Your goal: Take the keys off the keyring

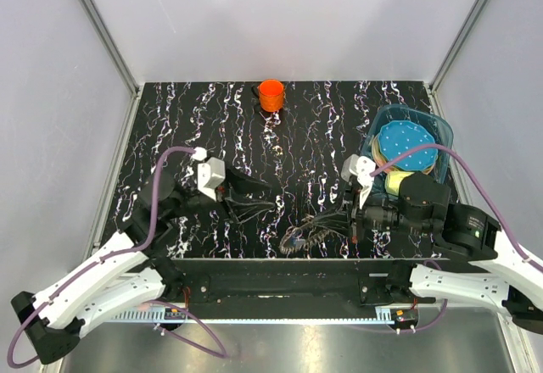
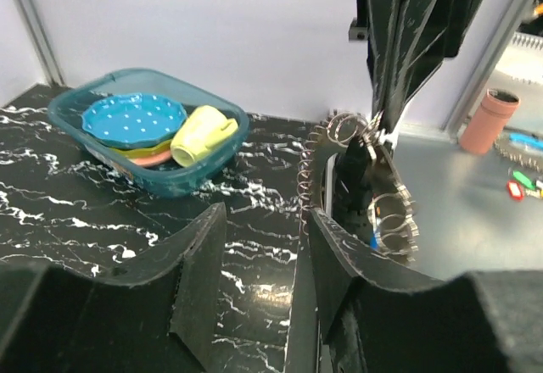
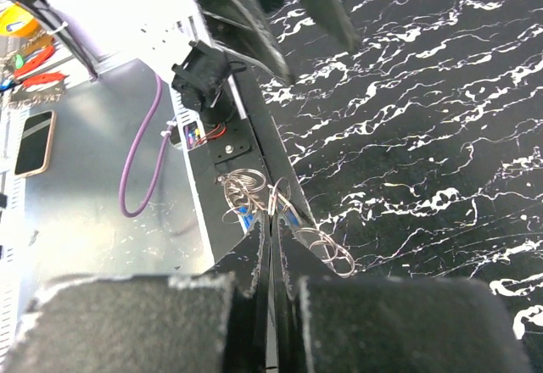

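The keys [image 1: 304, 234] are a bunch of small grey metal keys with a blue piece, at the table's front edge. In the left wrist view the keys [image 2: 402, 220] stand upright as a toothed fan, with the keyring [image 2: 346, 125] looped at the top. My right gripper [image 1: 343, 220] is shut on the keyring [image 3: 273, 197], its tips [image 3: 271, 219] pinching a wire loop. My left gripper [image 1: 253, 200] is open and empty, just left of the bunch. Its fingers [image 2: 204, 246] are wide apart with the bunch beyond the right one.
An orange cup [image 1: 271, 95] stands at the table's far edge. A teal basket [image 1: 441, 129] at the right holds a blue dotted disc [image 1: 404, 144] and a yellow cup [image 2: 202, 134]. Beyond the table's front edge [image 1: 280, 259] lies a metal shelf with a phone [image 3: 34, 141].
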Controlling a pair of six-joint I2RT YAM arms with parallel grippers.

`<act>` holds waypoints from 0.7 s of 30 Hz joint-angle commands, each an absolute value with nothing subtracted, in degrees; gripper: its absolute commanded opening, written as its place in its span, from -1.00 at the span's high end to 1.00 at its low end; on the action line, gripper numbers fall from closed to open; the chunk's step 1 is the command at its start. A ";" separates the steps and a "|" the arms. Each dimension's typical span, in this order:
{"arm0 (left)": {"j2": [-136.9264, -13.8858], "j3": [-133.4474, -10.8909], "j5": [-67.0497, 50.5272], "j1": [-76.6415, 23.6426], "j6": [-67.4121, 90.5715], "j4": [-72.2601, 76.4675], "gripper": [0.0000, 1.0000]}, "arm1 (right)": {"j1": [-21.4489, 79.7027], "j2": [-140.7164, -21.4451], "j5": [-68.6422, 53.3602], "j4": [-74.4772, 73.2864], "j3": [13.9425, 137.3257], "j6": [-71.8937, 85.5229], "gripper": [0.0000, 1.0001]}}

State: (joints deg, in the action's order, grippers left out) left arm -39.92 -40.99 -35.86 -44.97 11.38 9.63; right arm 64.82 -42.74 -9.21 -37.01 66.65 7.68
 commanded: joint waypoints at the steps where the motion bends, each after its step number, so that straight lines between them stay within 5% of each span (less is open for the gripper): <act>1: -43.94 -45.26 -43.12 -45.44 4.75 6.07 0.06 | 64.86 -43.77 -15.80 -35.77 69.78 4.93 1.00; 7: -47.11 -48.34 -52.03 -45.79 3.87 6.50 0.01 | 64.86 -44.03 -21.53 -32.70 68.73 0.36 1.00; 21: -47.46 -45.97 -52.91 -49.48 11.86 17.04 -0.10 | 64.86 -44.82 -26.54 -25.84 66.71 -2.81 1.00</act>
